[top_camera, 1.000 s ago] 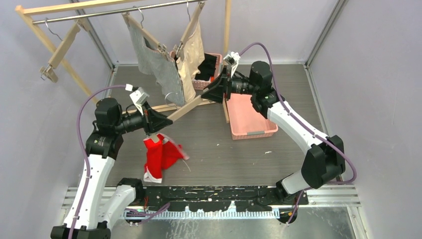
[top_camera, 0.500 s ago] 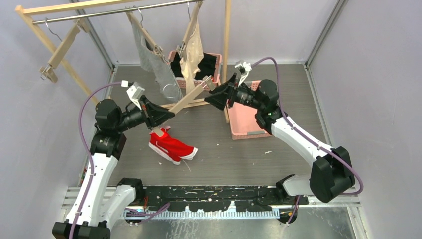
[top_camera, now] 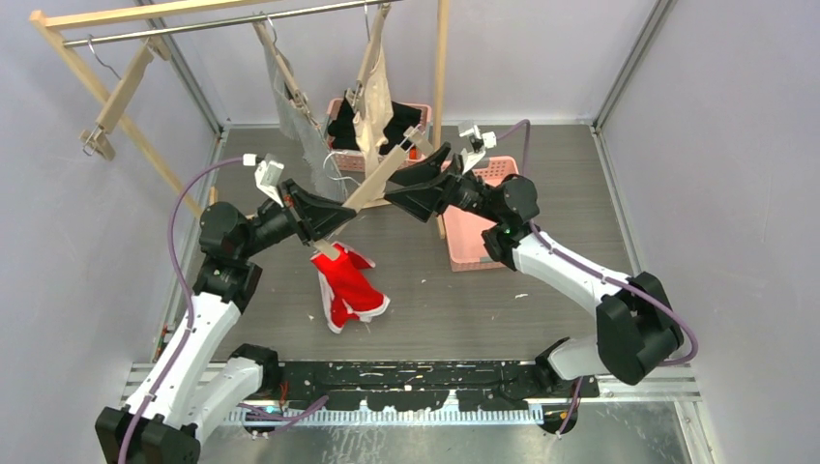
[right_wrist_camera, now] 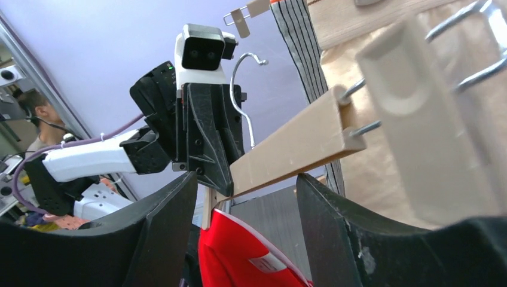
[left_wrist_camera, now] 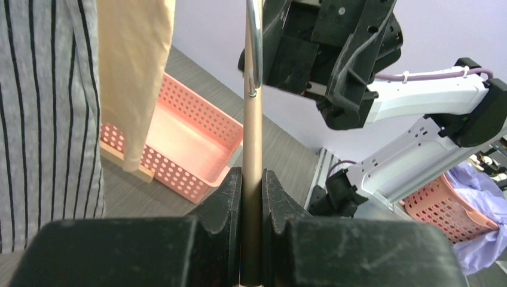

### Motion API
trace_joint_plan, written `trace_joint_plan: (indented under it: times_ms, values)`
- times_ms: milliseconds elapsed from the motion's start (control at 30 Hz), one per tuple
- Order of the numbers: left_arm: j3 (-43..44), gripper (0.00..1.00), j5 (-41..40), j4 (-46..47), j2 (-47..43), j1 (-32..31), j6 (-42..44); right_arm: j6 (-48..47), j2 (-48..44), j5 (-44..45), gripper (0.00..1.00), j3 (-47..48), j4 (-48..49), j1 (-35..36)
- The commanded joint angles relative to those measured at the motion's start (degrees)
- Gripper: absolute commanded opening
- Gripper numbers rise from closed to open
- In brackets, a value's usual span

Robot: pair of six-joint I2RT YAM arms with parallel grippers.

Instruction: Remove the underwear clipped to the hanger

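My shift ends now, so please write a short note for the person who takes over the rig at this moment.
Left tool: shut on the wooden hanger, off the rack.
Right tool: open, near the hanger's upper end, holding nothing.
Red underwear: hangs from the hanger's lower end, not yet off.
Striped piece and beige piece: clipped to hangers on the rack.
Done: nothing removed. Left: all three.

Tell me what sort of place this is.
Probably a robot lab cell staged as a laundry corner: a wooden clothes rack and a pink basket stand inside plain pale partition walls.
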Motion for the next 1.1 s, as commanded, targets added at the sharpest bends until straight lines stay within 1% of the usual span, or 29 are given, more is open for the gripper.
trace_joint_plan:
  times_ms: [0,300,433,500,533,600,667,700,733,767,800,867,900,933,1000,1033,1067]
  values:
    - [0.8,0.0,-3.6,9.4,1.2,-3.4,-2.4,1.8,1.8,1.6,0.68,3.3,6.3,1.4]
    - [0.1,0.0,-5.0,11.9,3.4,-8.5,-2.7,0.9,1.9,2.4,0.67,4.5,6.5,2.0]
    - [-2.2,0.0,-5.8,17.7,4.1,-9.7,-5.7,-0.1,0.9,4.7,0.64,4.2,7.4,2.1]
    - [-3.1,0.0,-7.0,19.6,4.3,-10.3,-6.5,0.3,1.2,5.4,0.61,4.7,8.2,2.1]
    - [-3.3,0.0,-7.6,20.1,4.5,-10.7,-6.5,0.7,1.5,5.6,0.57,5.0,8.9,2.1]
    - [-3.6,0.0,-8.3,20.5,4.9,-11.4,-6.3,1.9,2.3,5.6,0.45,5.7,10.6,2.1]
    - [-3.7,0.0,-8.6,20.5,5.4,-11.6,-6.1,2.9,2.7,5.5,0.3,6.3,11.7,2.3]
    - [-3.8,0.0,-8.7,20.5,5.5,-11.6,-6.1,2.9,2.7,5.4,0.25,6.5,11.6,2.4]
    - [-3.9,0.0,-8.7,20.5,5.5,-11.6,-6.1,2.7,2.7,5.4,0.16,6.7,10.9,2.4]
    - [-4.0,0.0,-8.9,20.4,5.5,-11.7,-6.0,2.1,2.6,5.3,0.04,7.0,9.9,2.4]
    - [-4.0,0.0,-9.0,20.4,5.5,-11.7,-6.0,1.5,2.5,5.3,0.01,7.1,8.8,2.5]
    - [-3.8,0.01,-9.2,19.3,5.5,-11.7,-5.5,0.4,1.8,5.9,0.01,6.4,7.9,2.6]
    - [-3.7,0.04,-9.1,18.6,5.6,-11.7,-5.1,0.1,1.4,6.4,0.01,5.9,7.7,2.6]
    - [-3.7,0.12,-9.1,17.8,5.5,-11.7,-4.7,-0.3,1.0,6.7,0.01,5.6,7.0,2.6]
    - [-3.8,0.33,-8.8,16.2,5.1,-11.7,-3.3,-1.6,0.2,7.0,0.01,5.8,4.8,2.6]
    - [-3.9,0.48,-8.4,15.7,4.8,-11.7,-2.5,-2.0,-0.2,6.8,0.01,5.7,4.3,2.6]
    - [-4.0,0.92,-8.5,14.8,4.4,-11.7,-1.7,-2.3,-0.6,6.8,0.01,5.6,4.0,2.6]
